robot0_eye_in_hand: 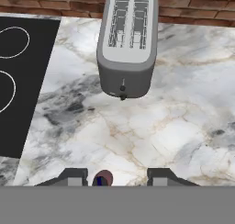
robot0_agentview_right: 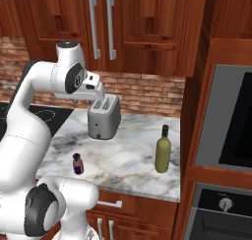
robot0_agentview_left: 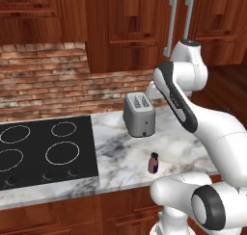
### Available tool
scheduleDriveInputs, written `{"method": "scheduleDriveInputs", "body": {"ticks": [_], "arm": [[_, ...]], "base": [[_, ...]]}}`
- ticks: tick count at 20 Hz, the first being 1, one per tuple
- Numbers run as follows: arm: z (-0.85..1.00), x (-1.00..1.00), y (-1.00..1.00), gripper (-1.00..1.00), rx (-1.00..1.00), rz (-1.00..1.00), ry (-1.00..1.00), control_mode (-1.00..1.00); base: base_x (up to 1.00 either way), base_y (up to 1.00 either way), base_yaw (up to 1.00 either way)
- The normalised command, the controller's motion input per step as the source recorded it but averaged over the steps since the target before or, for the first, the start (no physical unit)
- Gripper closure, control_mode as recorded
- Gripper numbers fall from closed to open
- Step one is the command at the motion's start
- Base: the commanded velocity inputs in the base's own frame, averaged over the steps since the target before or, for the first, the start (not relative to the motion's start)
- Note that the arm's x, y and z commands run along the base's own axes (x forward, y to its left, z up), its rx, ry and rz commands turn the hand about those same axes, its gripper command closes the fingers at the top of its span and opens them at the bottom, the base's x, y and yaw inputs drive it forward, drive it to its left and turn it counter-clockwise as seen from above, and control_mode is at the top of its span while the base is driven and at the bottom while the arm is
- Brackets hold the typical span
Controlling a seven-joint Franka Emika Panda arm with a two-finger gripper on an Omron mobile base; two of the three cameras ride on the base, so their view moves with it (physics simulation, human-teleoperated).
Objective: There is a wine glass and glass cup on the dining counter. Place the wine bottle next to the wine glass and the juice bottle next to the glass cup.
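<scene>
Pincer (robot0_eye_in_hand: 117, 176) empty, wide open, poised above my juice bottle (robot0_agentview_left: 153, 163) near the worktop's (robot0_agentview_right: 128, 155) front edge; wine bottle (robot0_agentview_right: 163, 152) stands nearby, so neither is delivered yet.

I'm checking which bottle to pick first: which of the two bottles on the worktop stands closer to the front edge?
The juice bottle, small, dark red with a bluish cap, stands nearer the front edge, left of the tall olive-green wine bottle.
</scene>
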Motion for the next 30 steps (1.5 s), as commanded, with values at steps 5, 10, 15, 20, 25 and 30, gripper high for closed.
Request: {"method": "scheduleDriveInputs", "body": {"ticks": [5, 10, 15, 20, 25, 30], "arm": [[-0.21, -0.33, -0.14, -1.0, 0.0, 0.0, 0.0, -1.0], [-0.85, -0.86, -0.43, -1.0, 0.0, 0.3, -0.13, -1.0], [-0.49, -0.26, -0.41, -1.0, 0.05, 0.58, -0.29, -1.0], [-0.5, 0.08, -0.02, -1.0, 0.21, 0.46, -0.05, -1.0], [-0.6, 0.16, 0.0, -1.0, 0.43, 0.47, 0.0, -1.0], [-0.46, 0.21, 0.02, -1.0, 0.36, 0.4, 0.01, -1.0]], "base": [[0.0, 0.0, 0.0], [0.0, 0.0, 0.0], [0.0, 0.0, 0.0], [0.0, 0.0, 0.0], [0.0, 0.0, 0.0], [0.0, 0.0, 0.0]]}}
